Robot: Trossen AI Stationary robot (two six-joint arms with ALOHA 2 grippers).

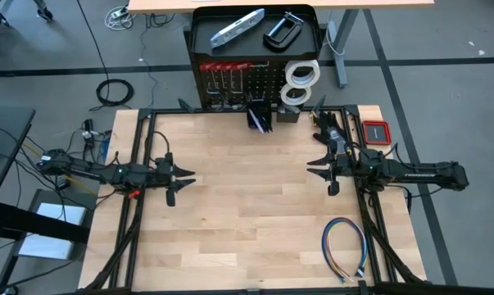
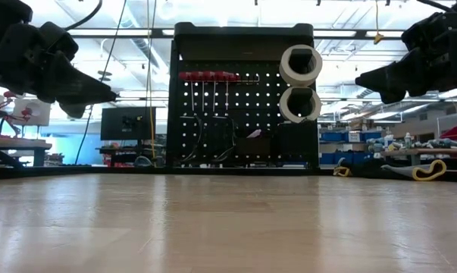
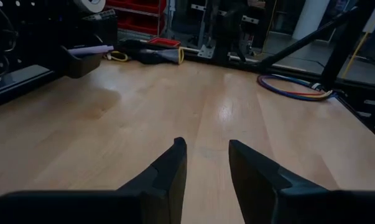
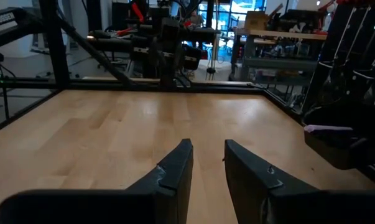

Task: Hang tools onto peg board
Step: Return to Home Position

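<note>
Wood table (image 1: 247,221) is bare planks across the whole middle of the high view, so I have lots of room between the arms; black frame rail (image 1: 165,111) runs along its top edge, with more rails down the left and right sides; multicoloured wire loop (image 1: 345,246) lies flat lower right, near the right edge; small red case (image 1: 376,131) sits upper right by that same edge.

Left gripper (image 1: 181,176) hangs centre left above the wood and right gripper (image 1: 319,168) centre right, well apart, tips facing each other; in the low view both sit high in the upper corners, clear of the surface. In my left wrist view the fingers (image 3: 171,165) show a narrow gap, nothing between them, nothing touched; right wrist view is the same, fingers (image 4: 178,165) slightly apart and empty.

Peg board (image 1: 267,78) stands upright top centre at the table's far edge, black perforated metal; silver bar tool (image 1: 237,29) and black C-clamp (image 1: 282,31) lie in its tray top; two white tape rolls (image 1: 301,74) hang one over the other on its right side; red-handled tools (image 2: 208,76) hang in a row at the panel's upper left in the low view, thin shafts down; two small black bins (image 1: 287,115) sit at its foot, the left one holding dark pens (image 1: 256,121), cannot tell how many.
</note>
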